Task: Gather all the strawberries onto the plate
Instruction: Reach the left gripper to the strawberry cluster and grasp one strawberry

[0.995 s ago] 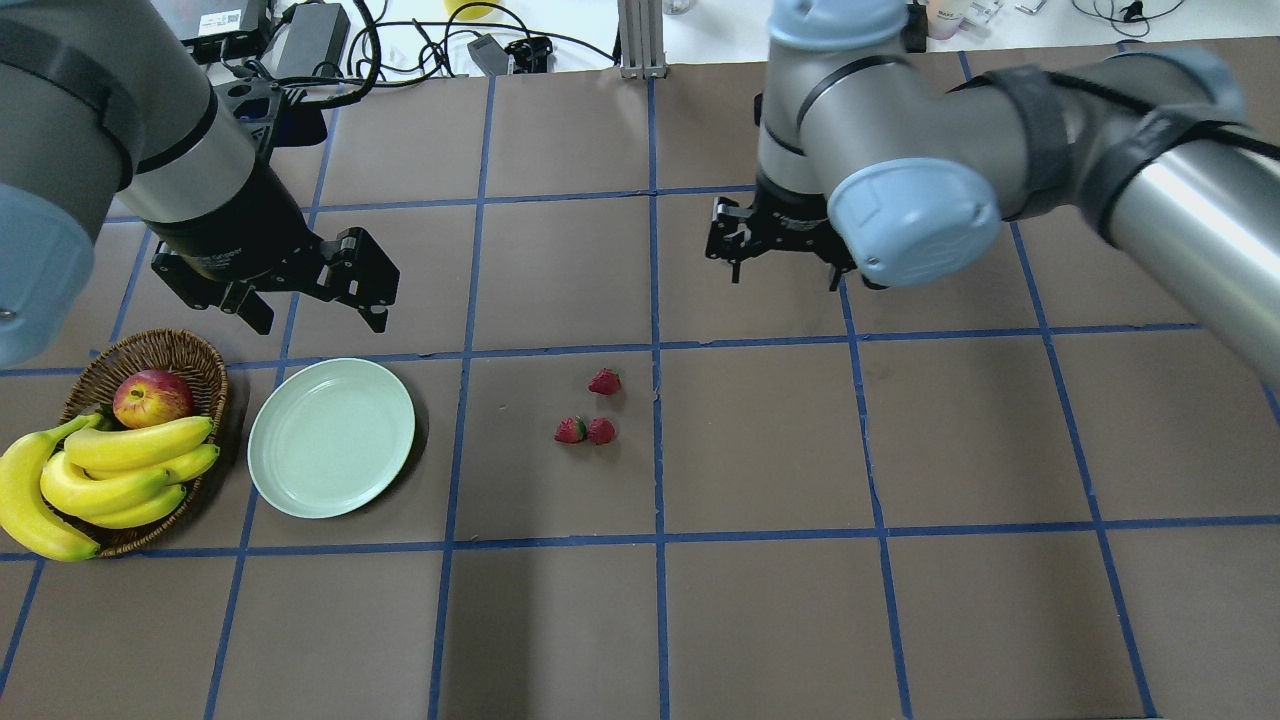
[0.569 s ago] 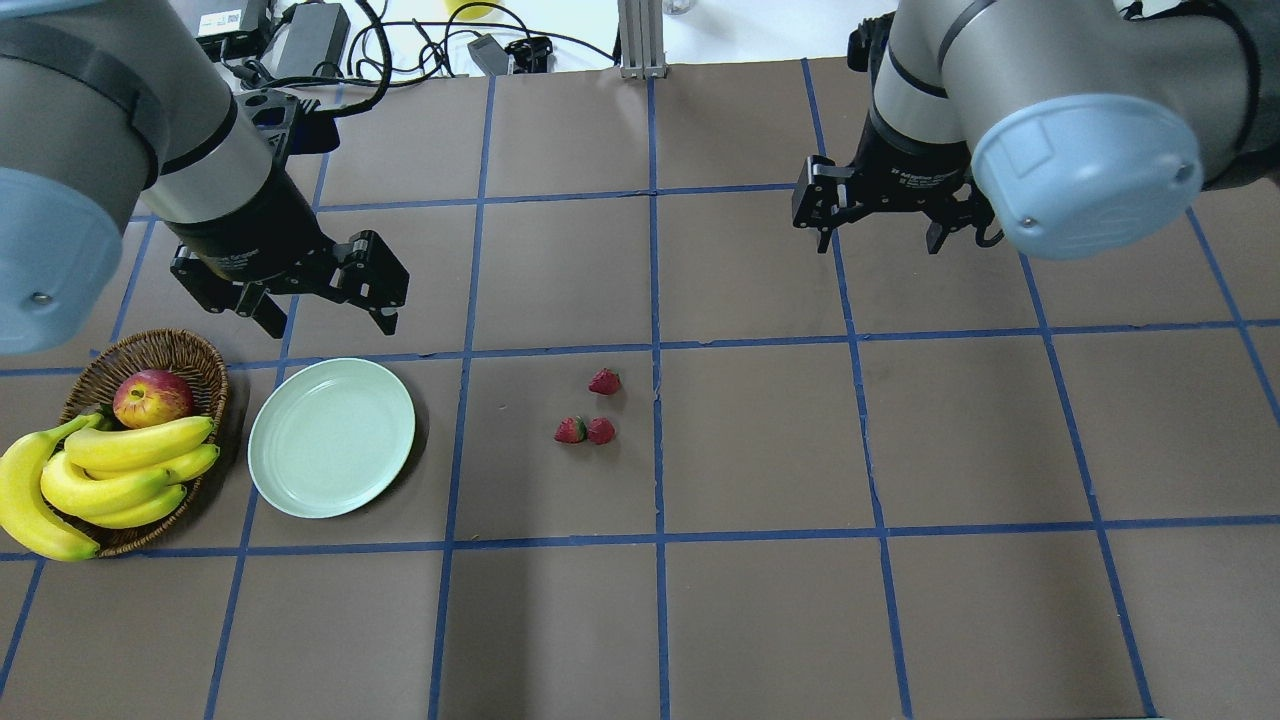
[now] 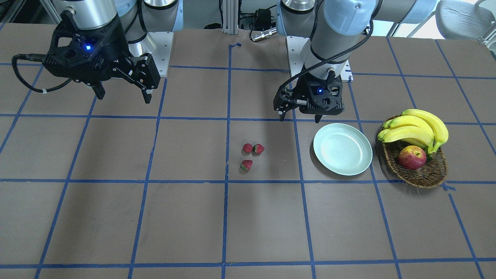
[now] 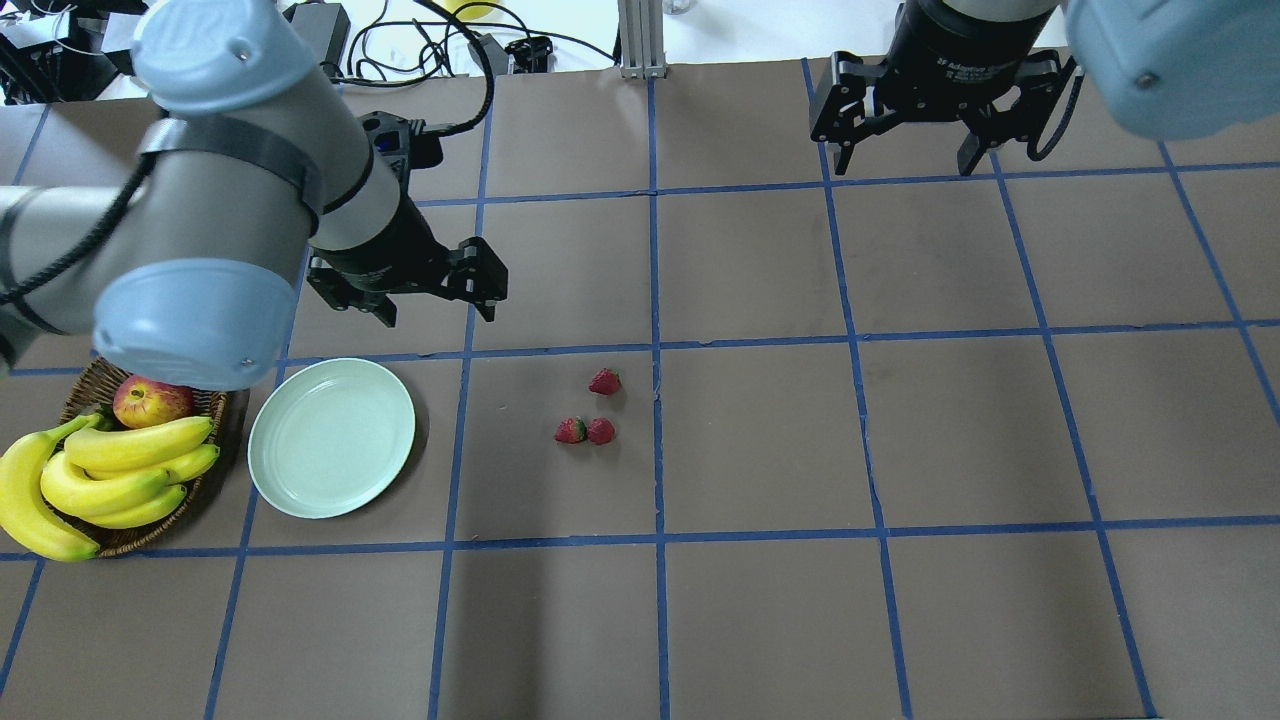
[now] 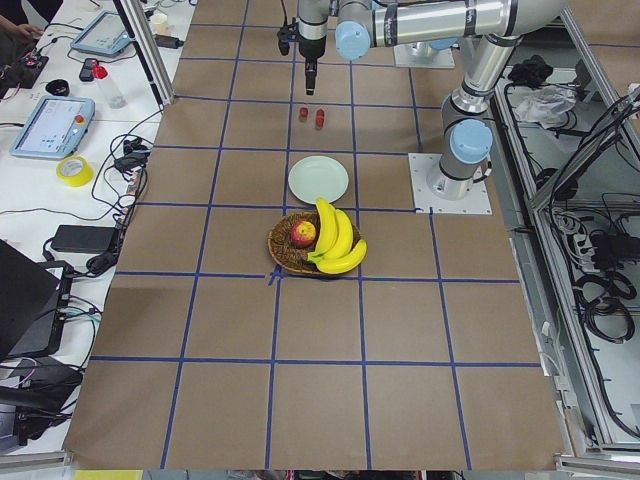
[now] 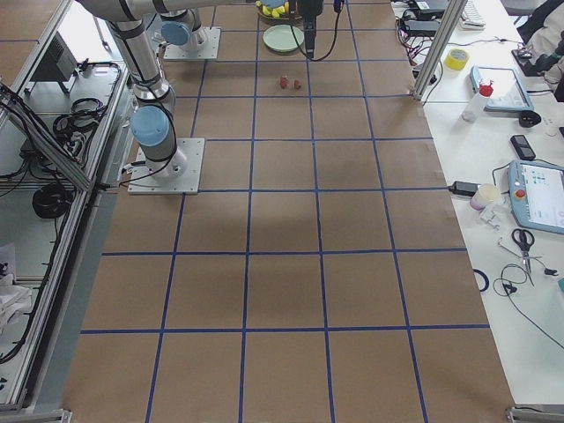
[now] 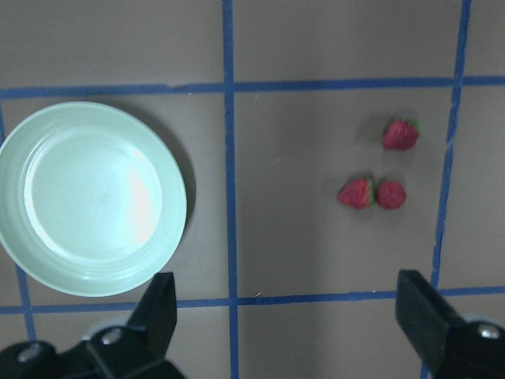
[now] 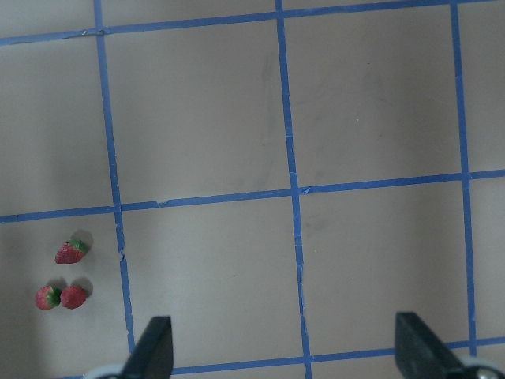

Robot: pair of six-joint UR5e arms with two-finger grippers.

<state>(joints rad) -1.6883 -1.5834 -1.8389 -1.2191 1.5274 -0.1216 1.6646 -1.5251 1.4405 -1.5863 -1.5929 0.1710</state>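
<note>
Three strawberries lie on the brown table: one alone [image 4: 604,381] and a touching pair [image 4: 570,430] [image 4: 601,431]. They also show in the front view [image 3: 247,147] [image 3: 258,148] [image 3: 246,165] and in the left wrist view [image 7: 401,134] [image 7: 357,193] [image 7: 390,194]. The mint-green plate [image 4: 331,437] [image 3: 342,148] [image 7: 91,197] is empty, left of them. My left gripper [image 4: 438,315] [image 3: 299,118] is open and empty, above the table behind the plate's right edge. My right gripper [image 4: 903,168] [image 3: 124,99] is open and empty, far back on the right.
A wicker basket [image 3: 422,178] with bananas [image 4: 110,470] and a red-yellow apple [image 4: 150,398] stands left of the plate. My left arm's elbow hangs over the basket's back edge. Cables and power bricks [image 4: 320,40] lie beyond the table's far edge.
My left gripper has moved right, from behind the plate's middle to behind the plate's right edge. My right gripper has moved right and back, away from the strawberries. Strawberries and plate have not moved.
</note>
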